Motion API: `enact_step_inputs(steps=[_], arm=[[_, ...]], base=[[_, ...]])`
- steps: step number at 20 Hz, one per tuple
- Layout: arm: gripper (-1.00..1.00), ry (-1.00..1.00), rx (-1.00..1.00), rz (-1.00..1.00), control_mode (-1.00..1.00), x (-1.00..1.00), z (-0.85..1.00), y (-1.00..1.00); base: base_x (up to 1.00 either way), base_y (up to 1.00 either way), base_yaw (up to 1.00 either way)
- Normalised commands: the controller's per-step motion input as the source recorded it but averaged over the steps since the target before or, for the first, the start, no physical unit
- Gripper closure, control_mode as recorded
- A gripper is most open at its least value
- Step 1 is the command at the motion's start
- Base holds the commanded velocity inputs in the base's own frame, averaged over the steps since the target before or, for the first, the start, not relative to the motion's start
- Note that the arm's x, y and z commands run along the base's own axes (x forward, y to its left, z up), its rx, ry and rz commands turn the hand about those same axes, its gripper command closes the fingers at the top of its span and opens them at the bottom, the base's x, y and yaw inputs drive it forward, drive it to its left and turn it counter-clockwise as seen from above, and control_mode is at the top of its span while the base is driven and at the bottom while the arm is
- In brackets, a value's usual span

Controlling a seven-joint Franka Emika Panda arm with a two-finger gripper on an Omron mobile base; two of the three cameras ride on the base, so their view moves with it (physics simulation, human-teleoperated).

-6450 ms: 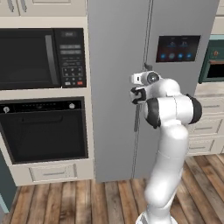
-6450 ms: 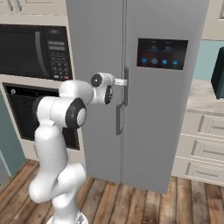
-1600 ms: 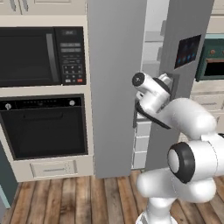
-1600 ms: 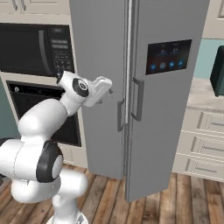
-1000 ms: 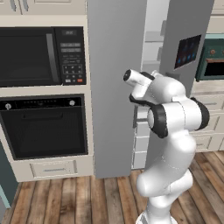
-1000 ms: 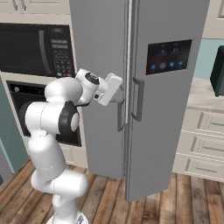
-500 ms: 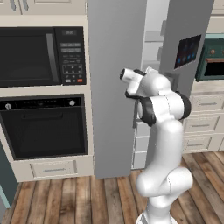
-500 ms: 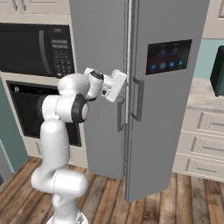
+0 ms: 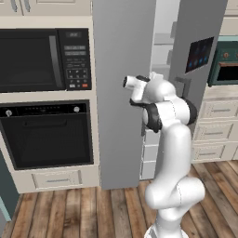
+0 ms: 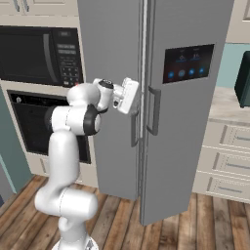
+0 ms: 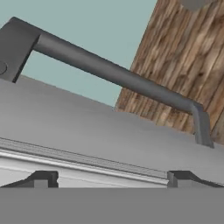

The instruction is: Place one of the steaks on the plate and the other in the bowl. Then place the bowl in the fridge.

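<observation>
Fridge [image 10: 185,127] fills the middle of what I can see from both base cameras — tall grey steel, two doors, each with a long vertical handle [image 10: 154,111] near the centre seam. Its right door, the one with the dark touchscreen panel [image 10: 188,62], stands swung partly outward; from the left base camera I look past that door's edge at pale shelves [image 9: 161,49] and drawers inside. The left door looks shut, flat and flush. My arm [image 9: 168,153] rises from the wood floor [image 10: 219,219] in front of the fridge, elbow bent, with the hand raised to about the height of the handles. From the right base camera the gripper [image 10: 131,95] sits just beside the seam between the two doors, close to the top of the left door's handle. On the hand camera the two dark fingertips [image 11: 41,179] stand wide apart at the bottom of the picture with nothing between them — the claw is spread and grips nothing. Beyond them I see a grey door face and a dark handle bar [image 11: 118,75] crossing at a slant, with teal wall and floorboards behind it. To the left of the fridge are the black microwave [image 9: 44,59] and, under it, the black oven [image 9: 49,135].
</observation>
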Motion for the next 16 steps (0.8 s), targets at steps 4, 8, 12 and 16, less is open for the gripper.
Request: enact_step_inputs(steps=[4, 8, 12, 16], arm=[[-1.0, 0.17, 0.0, 0.0, -1.0, 0.53, 0.0, -0.56], [-1.0, 0.16, 0.0, 0.0, -1.0, 0.03, -0.06, -0.77], [-1.0, 0.08, 0.0, -0.12, -1.0, -0.83, -0.26, -1.0], [-1.0, 0.0, 0.04, -0.15, -1.0, -1.0, -0.28, -1.0]], base=[[0.0, 0.0, 0.0], [0.0, 0.0, 0.0], [0.0, 0.0, 0.0], [0.0, 0.0, 0.0]])
